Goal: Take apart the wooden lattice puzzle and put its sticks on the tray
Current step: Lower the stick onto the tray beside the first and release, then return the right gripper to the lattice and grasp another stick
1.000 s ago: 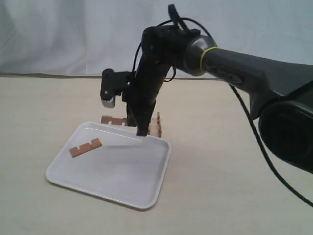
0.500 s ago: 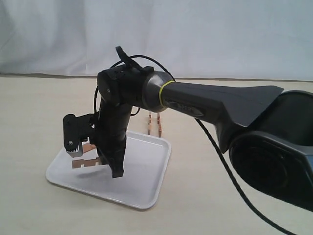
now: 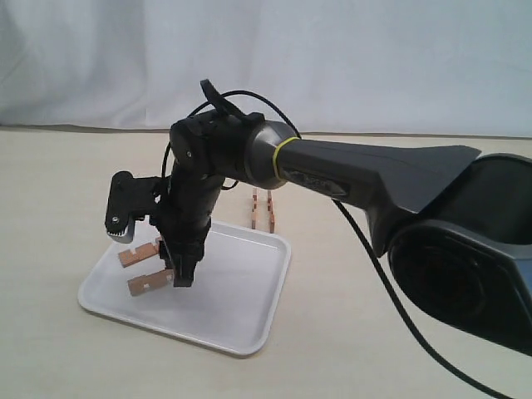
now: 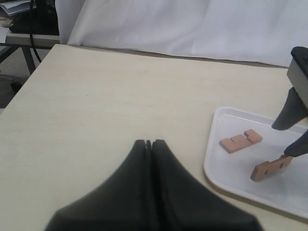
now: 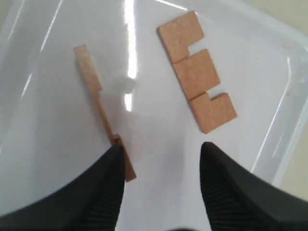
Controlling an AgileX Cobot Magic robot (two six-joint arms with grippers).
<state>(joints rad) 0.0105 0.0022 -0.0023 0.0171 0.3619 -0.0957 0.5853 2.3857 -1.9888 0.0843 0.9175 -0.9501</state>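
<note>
The white tray [image 3: 237,309] lies on the table in front of the rest of the lattice puzzle [image 3: 262,209], a few upright sticks. My right gripper [image 3: 175,268] hangs open low over the tray's left part. One notched stick [image 5: 197,73] lies flat on the tray [image 5: 159,120]. A second stick [image 5: 98,108] stands on its edge, its near end touching one finger [image 5: 111,168] of the right gripper [image 5: 162,150]; nothing is between the jaws. Both sticks also show in the left wrist view, flat stick [image 4: 240,140] and edge-up stick [image 4: 271,168]. My left gripper [image 4: 148,143] is shut and empty over bare table.
A white cloth backdrop [image 3: 349,58] hangs behind the table. The right arm's link [image 3: 366,179] stretches over the table from the right. The table edge [image 4: 29,79] and a dark stand with cables show in the left wrist view.
The right arm carried a stick from the puzzle to the tray's left part, then opened its jaws and lifted a little. The stick now rests on the tray on its edge.
</note>
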